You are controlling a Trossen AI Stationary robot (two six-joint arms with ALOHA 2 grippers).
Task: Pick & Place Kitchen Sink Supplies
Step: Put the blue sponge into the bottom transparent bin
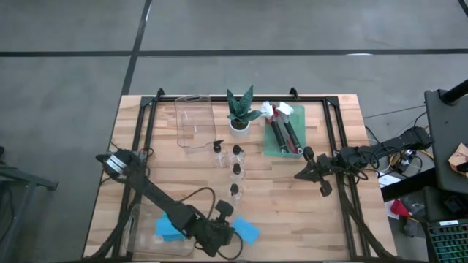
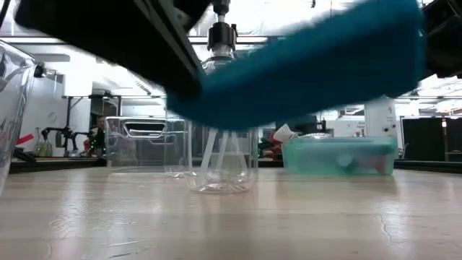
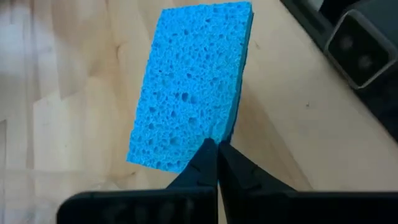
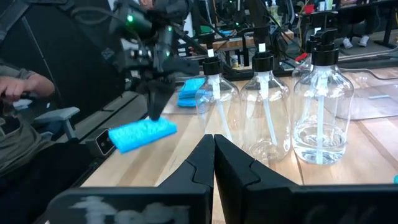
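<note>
One blue sponge (image 3: 189, 87) is pinched at its near edge by the left gripper (image 3: 217, 154), whose fingers are closed hard on it. On the high view that gripper (image 1: 228, 232) sits at about six o'clock on the table, the sponge jutting out toward four o'clock. More blue sponges (image 1: 167, 227) lie just to its nine o'clock, inside a clear tray (image 1: 137, 232) at the table's front left. The right gripper (image 1: 311, 173) waits at about three o'clock, fingers pressed together on nothing.

The grip looks thin, only on the sponge's rim. Judging from that, the carry should be slow and level, since a soft sponge can bend or slip out; it should be lowered flat onto the stack rather than dropped.

From the right wrist camera the sponge (image 4: 142, 135) is seen hanging clear of the wood, which the overhead picture cannot settle. That view also shows clear pump bottles (image 4: 320, 115) standing in a row; from above they run from the table's middle up toward twelve o'clock. The overhead view shows the brushes (image 1: 284, 131) in a green tray (image 1: 278, 151) at one o'clock, beside the potted plant (image 1: 240, 111).
</note>
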